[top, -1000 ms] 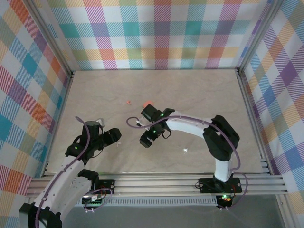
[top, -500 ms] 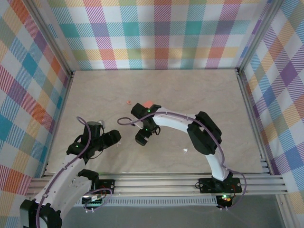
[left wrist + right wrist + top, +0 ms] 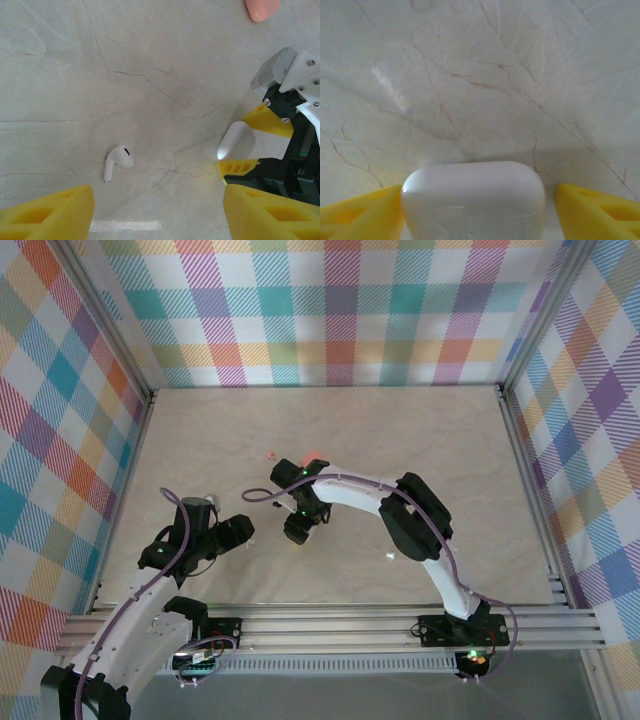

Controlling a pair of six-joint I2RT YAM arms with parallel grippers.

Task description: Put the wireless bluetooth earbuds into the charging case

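Note:
A white charging case (image 3: 472,200) lies on the table between my right gripper's (image 3: 477,192) yellow fingers. The left finger (image 3: 367,215) touches it, and a thin gap separates it from the right finger (image 3: 597,210). The left wrist view has this case (image 3: 236,141) at its right, with a white earbud (image 3: 117,160) lying loose to its left. My left gripper (image 3: 158,192) hovers open over bare table near that earbud. From above, the right gripper (image 3: 295,533) sits close beside the left gripper (image 3: 240,530). A pink earbud (image 3: 270,453) and another white earbud (image 3: 390,558) lie apart.
A salmon-pink case (image 3: 312,457) rests just behind the right wrist, also at the top edge of the left wrist view as the pink case (image 3: 261,7). Checked walls (image 3: 340,310) and metal rails (image 3: 350,625) bound the table.
My right gripper has swung left toward the left gripper and its jaws have narrowed around the white case. The left arm has barely moved.

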